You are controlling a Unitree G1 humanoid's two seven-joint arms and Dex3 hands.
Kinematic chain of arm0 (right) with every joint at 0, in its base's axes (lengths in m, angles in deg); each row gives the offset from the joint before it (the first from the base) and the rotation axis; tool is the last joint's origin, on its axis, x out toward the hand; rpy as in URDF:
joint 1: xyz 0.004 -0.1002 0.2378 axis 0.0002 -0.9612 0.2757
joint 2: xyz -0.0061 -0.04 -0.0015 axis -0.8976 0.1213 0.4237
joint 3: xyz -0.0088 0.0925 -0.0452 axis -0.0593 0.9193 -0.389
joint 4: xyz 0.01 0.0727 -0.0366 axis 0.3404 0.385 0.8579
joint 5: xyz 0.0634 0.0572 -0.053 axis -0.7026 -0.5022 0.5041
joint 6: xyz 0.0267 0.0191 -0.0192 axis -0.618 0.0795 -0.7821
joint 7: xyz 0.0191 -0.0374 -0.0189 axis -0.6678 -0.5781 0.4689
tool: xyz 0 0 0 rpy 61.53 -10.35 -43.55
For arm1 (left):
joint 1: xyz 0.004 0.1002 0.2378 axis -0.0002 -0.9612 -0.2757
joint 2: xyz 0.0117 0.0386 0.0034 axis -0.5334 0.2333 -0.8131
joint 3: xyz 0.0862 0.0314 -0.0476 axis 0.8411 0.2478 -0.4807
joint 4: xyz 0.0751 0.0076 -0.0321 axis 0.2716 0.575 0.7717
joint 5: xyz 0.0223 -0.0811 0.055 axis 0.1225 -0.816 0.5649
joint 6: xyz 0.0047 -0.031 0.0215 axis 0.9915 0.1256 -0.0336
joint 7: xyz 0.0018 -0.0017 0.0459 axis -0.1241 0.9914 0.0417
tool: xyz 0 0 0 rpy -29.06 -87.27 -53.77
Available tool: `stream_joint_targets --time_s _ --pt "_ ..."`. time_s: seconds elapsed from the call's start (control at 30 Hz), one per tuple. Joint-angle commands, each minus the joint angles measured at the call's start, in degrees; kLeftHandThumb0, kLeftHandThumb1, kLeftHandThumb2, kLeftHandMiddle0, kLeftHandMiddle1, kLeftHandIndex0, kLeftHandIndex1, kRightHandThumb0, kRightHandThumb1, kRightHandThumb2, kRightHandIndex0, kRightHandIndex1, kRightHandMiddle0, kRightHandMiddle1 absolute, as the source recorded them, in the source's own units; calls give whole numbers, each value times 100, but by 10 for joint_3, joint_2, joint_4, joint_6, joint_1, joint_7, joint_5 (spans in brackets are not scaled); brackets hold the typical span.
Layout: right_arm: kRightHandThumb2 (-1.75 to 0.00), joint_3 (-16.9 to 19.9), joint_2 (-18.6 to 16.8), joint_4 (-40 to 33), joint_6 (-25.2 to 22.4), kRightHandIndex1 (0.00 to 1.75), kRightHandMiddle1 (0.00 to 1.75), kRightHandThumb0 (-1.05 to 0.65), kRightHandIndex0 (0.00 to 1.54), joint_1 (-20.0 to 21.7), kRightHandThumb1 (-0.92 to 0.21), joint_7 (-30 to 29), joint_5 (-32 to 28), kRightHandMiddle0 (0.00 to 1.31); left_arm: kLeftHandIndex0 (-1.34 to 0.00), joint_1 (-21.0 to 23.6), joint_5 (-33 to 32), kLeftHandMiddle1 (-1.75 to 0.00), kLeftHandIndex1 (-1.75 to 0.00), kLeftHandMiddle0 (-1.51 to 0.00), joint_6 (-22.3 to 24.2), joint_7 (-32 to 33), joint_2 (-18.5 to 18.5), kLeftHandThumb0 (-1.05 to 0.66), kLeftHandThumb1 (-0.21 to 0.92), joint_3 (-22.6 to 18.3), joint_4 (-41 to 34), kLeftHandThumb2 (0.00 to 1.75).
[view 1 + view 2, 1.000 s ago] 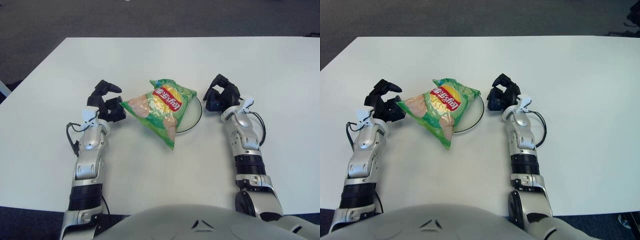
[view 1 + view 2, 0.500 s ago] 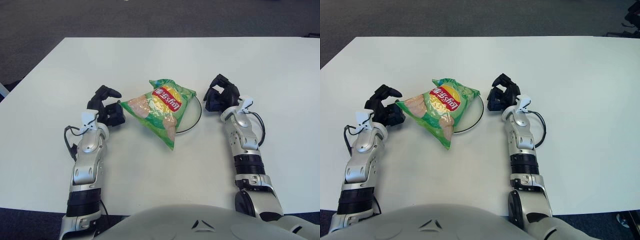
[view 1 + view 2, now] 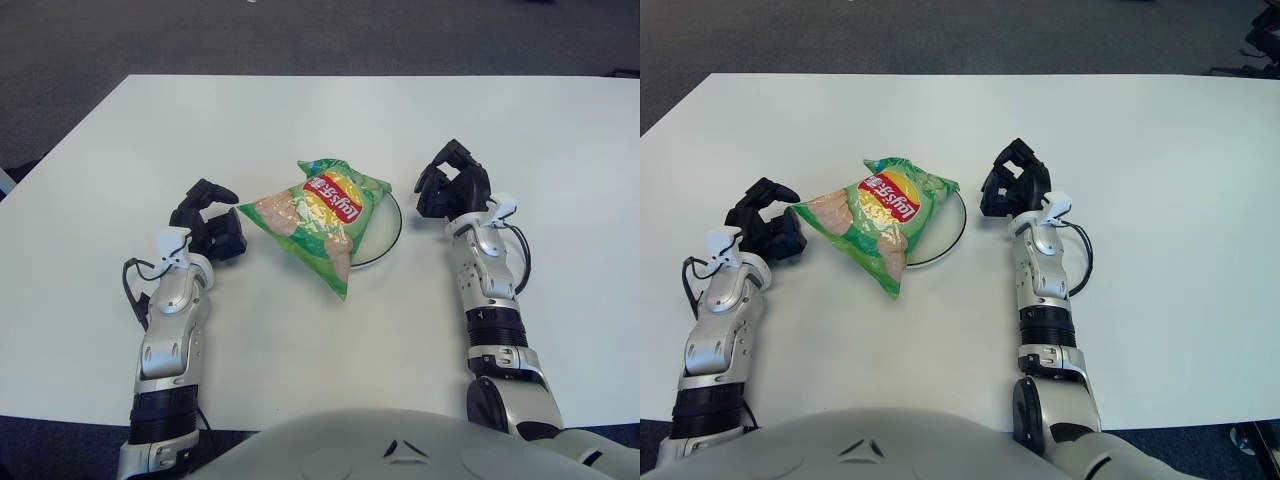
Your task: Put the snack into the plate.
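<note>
A green chip bag (image 3: 318,217) with a red and yellow label lies tilted across the left part of a white plate (image 3: 388,236), its lower corner hanging over onto the table. My left hand (image 3: 208,222) sits just left of the bag, a small gap away, fingers spread and holding nothing. To the right of the plate's rim is my right hand (image 3: 451,184), fingers loosely curled and empty.
The white table (image 3: 320,120) stretches wide behind and to both sides of the plate. Its far edge meets a dark carpeted floor (image 3: 300,35). Both forearms reach in from the near edge.
My left hand has drawn back from the bag, down and to the left, leaving a gap. My right hand has shifted slightly right and away from the plate. The bag has stayed put.
</note>
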Motion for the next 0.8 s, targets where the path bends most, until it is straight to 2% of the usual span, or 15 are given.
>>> stream_joint_targets --time_s 0.0,0.27,0.47,0.77 --pt "-175 1 -32 55 43 170 175 -1 90 -54 7 16 -12 69 -65 -14 -7 -175 -175 -133 -23 -3 18 -50 27 -1 28 138" --pt "-175 2 -28 101 117 169 175 -1 91 -45 8 52 -15 70 -66 -12 -13 -175 -175 -134 -41 -10 21 -50 26 3 38 139" --pt "-175 4 -25 132 159 170 175 -1 90 -39 8 63 -9 70 -66 -13 0 -175 -175 -135 -31 -6 17 -50 26 16 32 139" --pt "-175 5 -26 136 162 170 175 -1 90 -40 8 70 -17 70 -64 -16 4 -175 -175 -135 2 4 25 -50 28 28 19 136"
